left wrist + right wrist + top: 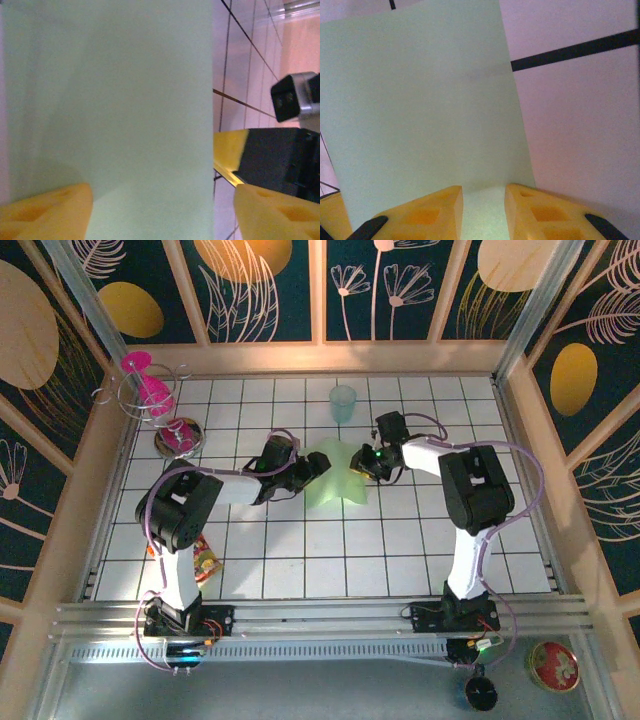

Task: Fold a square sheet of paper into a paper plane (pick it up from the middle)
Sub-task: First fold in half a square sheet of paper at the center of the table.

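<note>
The sheet (335, 476) lies bowed just in front of the cup (343, 402), between both grippers. An early fold seems in hand. The right gripper (483, 210) is partly open at the sheet's edge; the left gripper (162, 212) stands open around its side. Next, I judge, the left must regrip and crease cleanly.

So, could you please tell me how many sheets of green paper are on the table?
1. The light green sheet sits mid-table between the left gripper and the right gripper, partly folded up, so a second layer could be hidden.
</note>
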Available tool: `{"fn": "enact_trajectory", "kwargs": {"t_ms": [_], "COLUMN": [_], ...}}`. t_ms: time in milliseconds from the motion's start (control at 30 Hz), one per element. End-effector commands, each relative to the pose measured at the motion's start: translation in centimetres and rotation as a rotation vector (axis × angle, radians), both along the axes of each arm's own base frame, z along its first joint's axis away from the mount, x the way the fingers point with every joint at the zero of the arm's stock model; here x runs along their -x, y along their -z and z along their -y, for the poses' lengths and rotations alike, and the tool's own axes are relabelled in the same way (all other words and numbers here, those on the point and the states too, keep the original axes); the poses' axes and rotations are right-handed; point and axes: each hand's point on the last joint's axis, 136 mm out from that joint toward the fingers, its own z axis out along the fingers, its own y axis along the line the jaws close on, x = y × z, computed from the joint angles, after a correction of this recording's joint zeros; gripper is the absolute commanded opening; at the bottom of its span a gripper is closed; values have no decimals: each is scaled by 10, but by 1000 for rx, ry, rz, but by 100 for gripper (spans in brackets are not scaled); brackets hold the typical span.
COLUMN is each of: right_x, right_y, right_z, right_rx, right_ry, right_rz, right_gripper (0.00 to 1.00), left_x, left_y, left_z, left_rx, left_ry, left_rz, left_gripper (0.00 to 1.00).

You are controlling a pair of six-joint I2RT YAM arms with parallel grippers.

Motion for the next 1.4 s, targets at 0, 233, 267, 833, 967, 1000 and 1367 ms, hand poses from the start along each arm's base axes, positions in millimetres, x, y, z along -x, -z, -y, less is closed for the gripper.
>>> {"fn": "enact_trajectory", "kwargs": {"t_ms": [0,233,267,833,967,1000,1367], "right_x": [11,15,16,-3,-11,-11,14], "right_y": [14,1,2,-57,-106,-117,-184], "right_z": [-13,-47,-51,-35,-8,-2,-16], "right_rx": [-4,-106,-114,-213,-288,-316,-582], "right_ry": [-27,-70,-73,-19,22,32,-151], "right_rz": [-53,-38,-42,141,314,348,521], "right_gripper": [30,30,30,31,38,40,74], "left_x": [17,17,17,6,-1,-2,9], "left_y": [22,28,29,-3,-56,-69,-175], "left_z": [-6,-8,-8,-9,-1,0,-1], "left_rx": [-31,-76,-80,-119,-21,9,414], "left_ry": [6,16,18,53,92,97,164], "left_rz": [-80,-93,-96,26,157,183,305], "left_gripper": [78,77,76,35,30,29,26]}}
